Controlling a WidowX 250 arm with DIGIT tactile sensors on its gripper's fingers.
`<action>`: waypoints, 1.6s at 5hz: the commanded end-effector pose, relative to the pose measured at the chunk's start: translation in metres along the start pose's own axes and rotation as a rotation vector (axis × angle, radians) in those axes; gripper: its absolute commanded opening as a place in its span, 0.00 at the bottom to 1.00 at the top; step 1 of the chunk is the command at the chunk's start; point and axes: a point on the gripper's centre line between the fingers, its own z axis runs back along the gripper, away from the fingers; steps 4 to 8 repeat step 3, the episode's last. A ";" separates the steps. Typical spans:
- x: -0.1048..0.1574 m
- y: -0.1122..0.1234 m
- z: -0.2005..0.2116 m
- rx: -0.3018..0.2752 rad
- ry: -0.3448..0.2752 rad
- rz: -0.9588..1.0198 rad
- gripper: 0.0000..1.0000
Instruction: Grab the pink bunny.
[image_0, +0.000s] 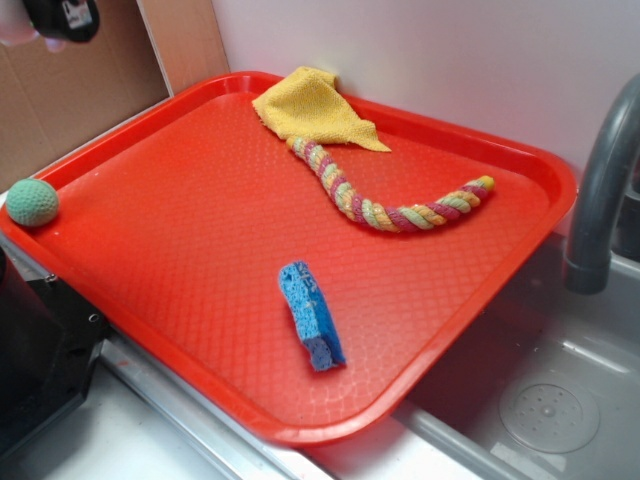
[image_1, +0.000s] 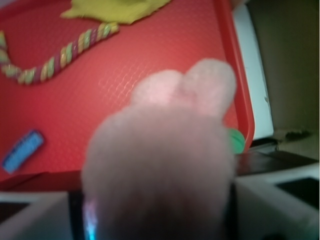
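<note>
Two views disagree in how much they give away. Largest is the red tray (image_0: 200, 240), lying tilted over the edge of a steel sink (image_0: 560, 400); its near corner is cut off in the wrist view. A grey faucet (image_0: 605, 190) rises at the right, its top out of frame. On the tray lie a striped rope (image_0: 385, 205), one end right beside a yellow cloth (image_0: 315, 110) at the far rim, and a blue sponge (image_0: 310, 315) standing on its edge near the middle. A green ball (image_0: 32, 202) sits on the tray's left rim. The bunny (image_1: 165, 165) fills the wrist view, blurred and very close, ears pointing up, well above the tray. The pincer (image_0: 50, 20) is only a dark shape cut off at the exterior view's top left corner, with a pale pink blur beside it; its fingers are clenched on the bunny.
</note>
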 end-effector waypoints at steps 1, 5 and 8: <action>0.009 -0.010 0.011 -0.022 -0.115 -0.028 0.00; 0.007 -0.012 0.008 -0.016 -0.073 -0.040 0.00; 0.007 -0.012 0.008 -0.016 -0.073 -0.040 0.00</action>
